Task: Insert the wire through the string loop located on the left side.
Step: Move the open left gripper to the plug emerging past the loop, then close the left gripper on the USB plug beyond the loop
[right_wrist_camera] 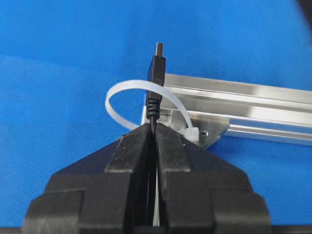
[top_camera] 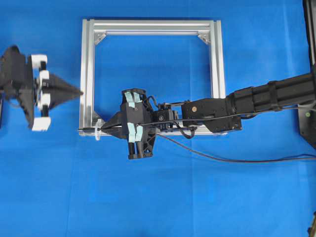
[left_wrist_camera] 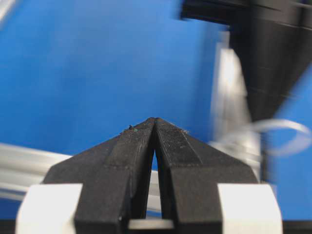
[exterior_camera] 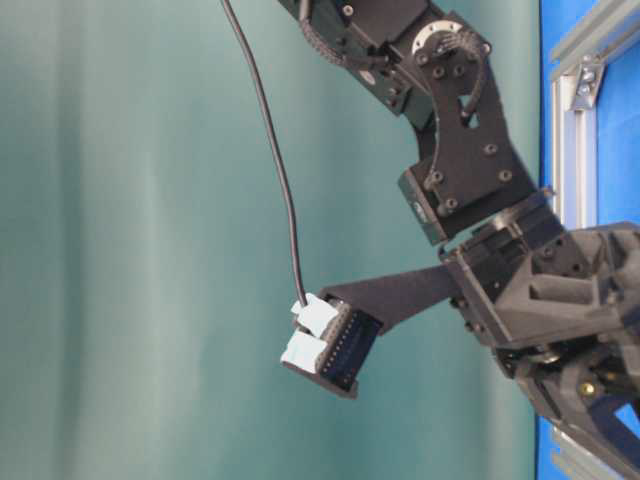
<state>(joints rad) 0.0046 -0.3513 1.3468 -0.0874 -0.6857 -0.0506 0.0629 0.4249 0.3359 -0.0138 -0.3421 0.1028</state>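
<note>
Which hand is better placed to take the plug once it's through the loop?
Probably left. The left hand is shut and empty, just outside the frame near the string loop. The right hand grips the wire, whose plug pokes through the loop.

Our taped gripper (exterior_camera: 318, 338) with a cable above it

We see the black cable (exterior_camera: 272, 150) rise from the pale-taped wrist camera; to the gripper's right stands the aluminium frame (exterior_camera: 578, 110).

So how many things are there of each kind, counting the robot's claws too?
Claws: 2 (left claw, right claw)
Wire: 1
String loop: 1
Silver frame: 1
Total: 5
</note>
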